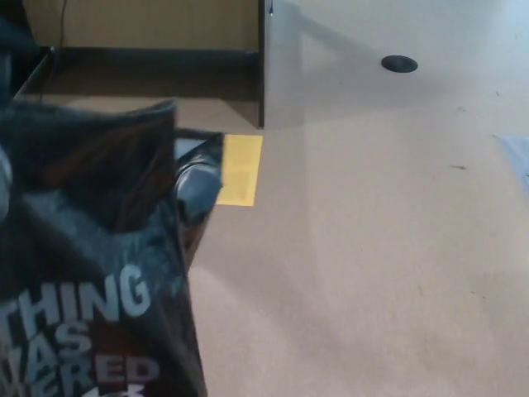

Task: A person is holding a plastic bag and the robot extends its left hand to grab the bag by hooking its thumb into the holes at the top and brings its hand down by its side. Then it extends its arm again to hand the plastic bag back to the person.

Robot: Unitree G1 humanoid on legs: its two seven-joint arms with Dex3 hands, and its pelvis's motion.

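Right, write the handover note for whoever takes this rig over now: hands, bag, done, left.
Left hand: not in view; it is off the picture's left edge, so its hold cannot be confirmed.
Right hand: not in view.
Bag: black with pale lettering, hanging at the picture's left, over the tan floor. No person shows.
Also there: a yellow patch on the floor beside the bag, a dark disc farther off.
Done, by the look of it: bag taken from the person.
Left: extend the left arm and hand the bag back.
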